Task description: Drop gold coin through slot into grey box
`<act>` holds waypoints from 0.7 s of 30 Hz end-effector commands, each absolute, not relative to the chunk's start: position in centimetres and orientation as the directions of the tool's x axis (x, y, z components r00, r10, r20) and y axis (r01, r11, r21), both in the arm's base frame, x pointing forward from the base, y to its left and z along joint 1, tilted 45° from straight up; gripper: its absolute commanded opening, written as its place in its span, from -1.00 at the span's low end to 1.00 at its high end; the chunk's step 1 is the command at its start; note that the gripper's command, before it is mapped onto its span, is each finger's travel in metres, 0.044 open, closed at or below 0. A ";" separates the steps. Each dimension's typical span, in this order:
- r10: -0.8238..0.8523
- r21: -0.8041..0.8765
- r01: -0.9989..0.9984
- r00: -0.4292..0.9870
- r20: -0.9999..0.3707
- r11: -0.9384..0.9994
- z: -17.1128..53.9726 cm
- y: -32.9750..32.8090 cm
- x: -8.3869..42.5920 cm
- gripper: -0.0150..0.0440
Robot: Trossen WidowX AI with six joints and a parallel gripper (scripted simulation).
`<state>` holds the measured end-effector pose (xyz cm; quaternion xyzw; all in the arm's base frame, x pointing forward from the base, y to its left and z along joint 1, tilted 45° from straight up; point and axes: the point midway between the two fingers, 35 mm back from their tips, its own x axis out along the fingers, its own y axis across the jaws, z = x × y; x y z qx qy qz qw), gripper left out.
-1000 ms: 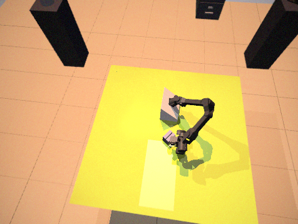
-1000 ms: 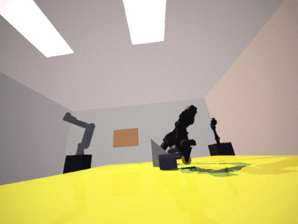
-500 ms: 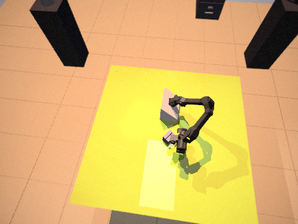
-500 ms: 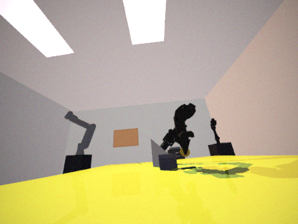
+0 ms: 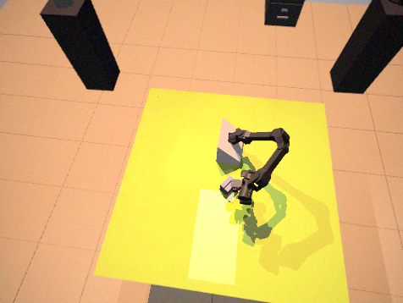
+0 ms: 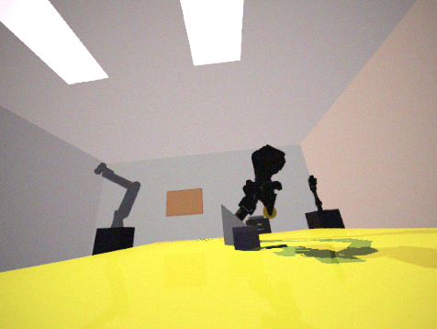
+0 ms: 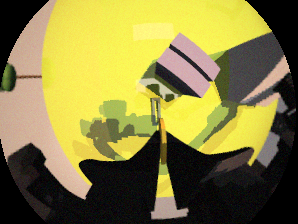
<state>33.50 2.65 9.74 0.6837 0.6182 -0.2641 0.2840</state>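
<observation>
My gripper [image 6: 269, 208] [image 7: 160, 133] is shut on the gold coin [image 6: 266, 214] [image 7: 163, 145]. In the wrist view the coin shows edge-on as a thin strip between the dark fingers. The exterior view shows it raised above the yellow surface, to the right of the box. The closed grey box [image 5: 227, 183] [image 6: 246, 238] [image 7: 182, 69] has a pinkish-lit lid with a dark narrow slot, slanting in the wrist view. The coin is beside the box, not over the slot. A small greyish outline, apparently the holder [image 7: 152, 112], shows just beyond the coin; its inside holds no visible coin.
A large wedge-shaped block [image 5: 229, 141] [image 6: 228, 228] [image 7: 250, 65] stands behind the box, with the arm's base end over it in the top view. The yellow table top [image 5: 169, 140] bears the arm's shadows and a pale rectangle [image 5: 215, 241]. Dark pillars stand beyond the table.
</observation>
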 end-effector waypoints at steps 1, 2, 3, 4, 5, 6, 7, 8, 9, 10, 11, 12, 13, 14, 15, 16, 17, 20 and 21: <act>0.695 0.070 0.995 0.095 -0.712 -0.064 10.1 2.5 33.4 -0.49; 0.695 0.082 0.995 0.095 -0.712 -0.052 10.1 2.4 33.4 -0.49; 0.695 0.102 0.994 0.095 -0.712 -0.032 10.1 2.4 33.4 -0.49; 0.695 0.126 0.992 0.095 -0.712 -0.007 10.1 2.4 33.4 -0.49; 0.695 0.150 0.989 0.095 -0.712 0.018 10.1 2.4 33.5 -0.49; 0.695 0.173 0.984 0.095 -0.712 0.043 10.1 2.4 33.5 -0.49; 0.695 0.197 0.978 0.095 -0.712 0.068 10.1 2.4 33.5 -0.49; 0.695 0.220 0.971 0.095 -0.712 0.093 10.1 2.4 33.5 -0.49; 0.695 0.243 0.963 0.095 -0.712 0.117 10.1 2.4 33.5 -0.49; 0.695 0.266 0.954 0.095 -0.712 0.142 10.1 2.4 33.5 -0.49; 0.695 0.288 0.943 0.095 -0.712 0.166 10.0 2.4 33.5 -0.49; 0.695 0.310 0.932 0.095 -0.712 0.190 10.0 2.4 33.5 -0.49; 0.695 0.331 0.919 0.095 -0.712 0.214 10.0 2.4 33.6 -0.49; 0.695 0.353 0.905 0.095 -0.712 0.237 10.0 2.4 33.6 -0.49; 0.695 0.373 0.890 0.095 -0.712 0.261 10.0 2.4 33.6 -0.49; 0.695 0.394 0.874 0.095 -0.712 0.284 10.0 2.4 33.6 -0.49; 0.695 0.414 0.857 0.095 -0.712 0.307 10.0 2.4 33.6 -0.49; 0.695 0.470 0.800 0.095 -0.712 0.372 10.0 2.3 33.7 -0.49; 0.695 0.488 0.779 0.095 -0.712 0.393 10.0 2.3 33.7 -0.49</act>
